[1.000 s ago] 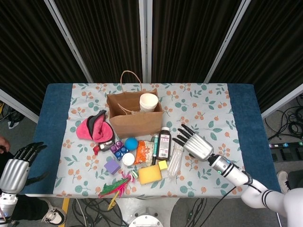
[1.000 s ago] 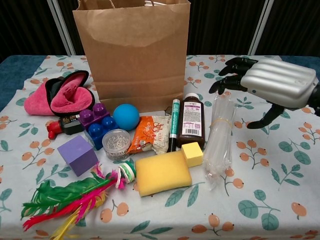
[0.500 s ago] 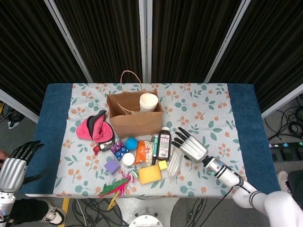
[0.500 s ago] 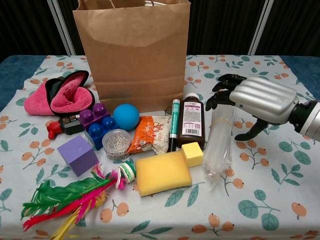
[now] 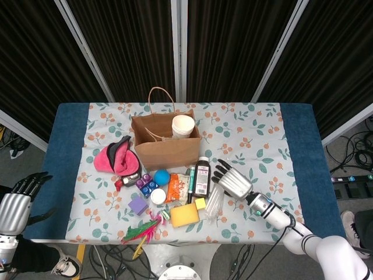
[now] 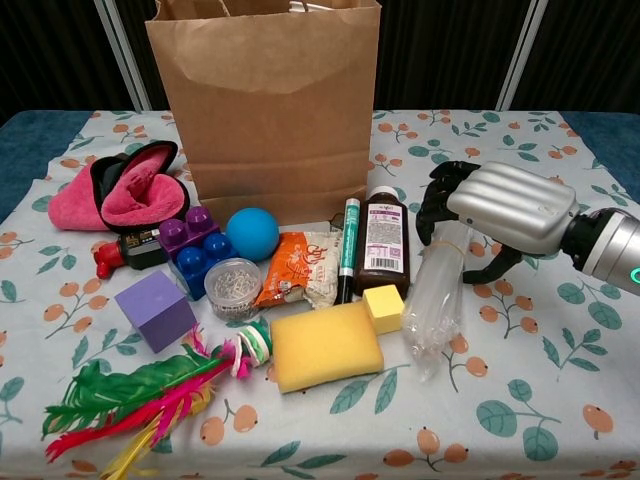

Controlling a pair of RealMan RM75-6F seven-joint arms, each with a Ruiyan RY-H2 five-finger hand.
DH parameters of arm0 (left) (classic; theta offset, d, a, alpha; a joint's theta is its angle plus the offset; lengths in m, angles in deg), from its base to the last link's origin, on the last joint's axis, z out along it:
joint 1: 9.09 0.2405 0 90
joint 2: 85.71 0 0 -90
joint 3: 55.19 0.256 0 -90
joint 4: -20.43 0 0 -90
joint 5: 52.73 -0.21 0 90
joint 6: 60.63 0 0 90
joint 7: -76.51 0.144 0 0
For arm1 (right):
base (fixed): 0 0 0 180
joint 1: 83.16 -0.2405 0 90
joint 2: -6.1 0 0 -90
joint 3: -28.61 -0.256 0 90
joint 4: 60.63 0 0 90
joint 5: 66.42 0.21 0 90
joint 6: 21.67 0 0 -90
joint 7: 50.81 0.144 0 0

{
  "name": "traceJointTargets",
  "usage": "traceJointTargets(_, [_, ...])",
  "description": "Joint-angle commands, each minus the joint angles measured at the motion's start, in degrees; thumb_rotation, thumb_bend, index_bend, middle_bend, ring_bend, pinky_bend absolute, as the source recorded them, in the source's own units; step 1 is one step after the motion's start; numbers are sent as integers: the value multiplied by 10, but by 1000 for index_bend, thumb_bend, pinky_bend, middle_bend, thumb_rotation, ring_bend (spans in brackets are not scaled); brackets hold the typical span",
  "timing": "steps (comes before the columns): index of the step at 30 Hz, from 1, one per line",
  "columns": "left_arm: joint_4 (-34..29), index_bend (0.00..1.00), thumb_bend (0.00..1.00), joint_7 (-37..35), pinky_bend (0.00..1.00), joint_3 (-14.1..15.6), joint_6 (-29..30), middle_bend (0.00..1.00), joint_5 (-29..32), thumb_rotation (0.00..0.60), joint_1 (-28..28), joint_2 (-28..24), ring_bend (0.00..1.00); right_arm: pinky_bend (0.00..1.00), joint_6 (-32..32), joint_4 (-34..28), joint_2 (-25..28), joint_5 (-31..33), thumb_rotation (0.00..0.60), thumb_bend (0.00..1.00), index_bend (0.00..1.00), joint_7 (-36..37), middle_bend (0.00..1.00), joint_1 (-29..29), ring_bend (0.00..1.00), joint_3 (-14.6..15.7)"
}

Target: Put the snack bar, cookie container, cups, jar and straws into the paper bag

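Chest view: right hand (image 6: pixel 500 205) is resting over the straws (image 6: pixel 436 295).
Its fingers are curling around the bundle's top, at the paper bag's (image 6: pixel 268 105) four o'clock; grip unclear.

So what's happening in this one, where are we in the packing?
The right hand is over the top end of the bundle of straws, fingers curled around it, though a firm grip can't be confirmed. The paper bag stands open with the cups already inside. The left hand hangs idle off the table's left edge, holding nothing.
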Motion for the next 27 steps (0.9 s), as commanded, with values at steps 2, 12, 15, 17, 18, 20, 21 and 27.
traceJointTargets(2, [0,263,99,2,253,2,0,279,-1,600,1,1,195,193,-15,11,-8,-2,600,107,542,6,468,2,299,1])
traceJointTargets(12, [-8,263,99,1,254,3,8,279,-3,600,5,-1,195,304,-70,0,5,-2,600,190,683,13,576,5,433,-11])
traceJointTargets(15, [-15,263,99,2,254,4,10,279,-5,600,5,-2,195,305,-96,-38,34,2,600,188,684,6,577,3,433,-25])
traceJointTargets(17, [-18,264,99,4,254,5,11,279,-7,600,5,-3,195,305,-116,-95,69,11,600,185,685,1,578,1,432,-45])
traceJointTargets(18, [-20,264,99,4,254,5,11,279,-9,600,6,-3,195,305,-122,-129,87,19,600,184,686,-1,579,0,433,-57])
traceJointTargets(20, [-22,263,99,6,254,7,12,279,-12,600,6,-4,195,305,-130,-230,139,42,600,182,689,-14,582,-3,433,-91])
traceJointTargets(21, [-25,263,99,6,254,8,12,279,-13,600,6,-5,195,306,-129,-293,172,56,600,182,690,-30,583,-6,433,-112])
traceJointTargets(27, [-35,263,99,5,254,9,18,279,-15,600,9,-9,195,311,-87,-572,294,152,600,184,691,-115,584,-33,437,-228])
